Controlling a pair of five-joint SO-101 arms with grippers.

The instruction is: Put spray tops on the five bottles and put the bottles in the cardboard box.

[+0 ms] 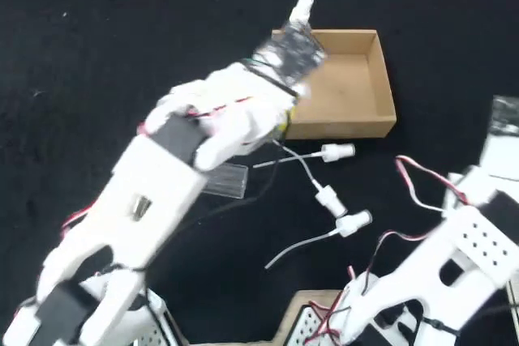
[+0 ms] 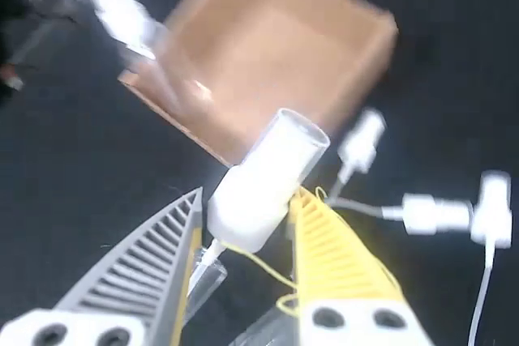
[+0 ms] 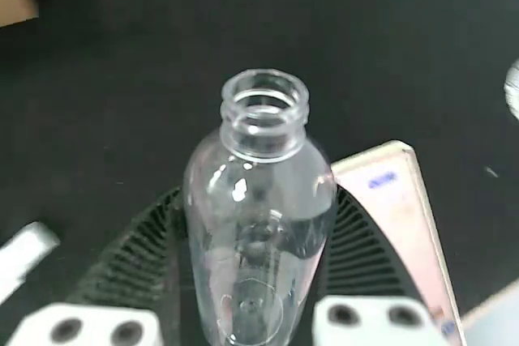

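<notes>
The left gripper [image 2: 247, 200], clamped on a spray top [image 2: 280, 155], hangs by the box's [image 1: 345, 128] near left corner, while the right gripper [image 3: 258, 224], at the table's right, grips an uncapped bottle [image 3: 263, 111].

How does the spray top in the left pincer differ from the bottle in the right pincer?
The spray top is white and opaque; the bottle is clear. The spray top's end looks closed; the bottle's neck is open. Each is gripped: left pincer, right pincer.

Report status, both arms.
Left gripper shut on spray top, at box edge. Right gripper shut on open bottle. Three tops loose on table.
</notes>
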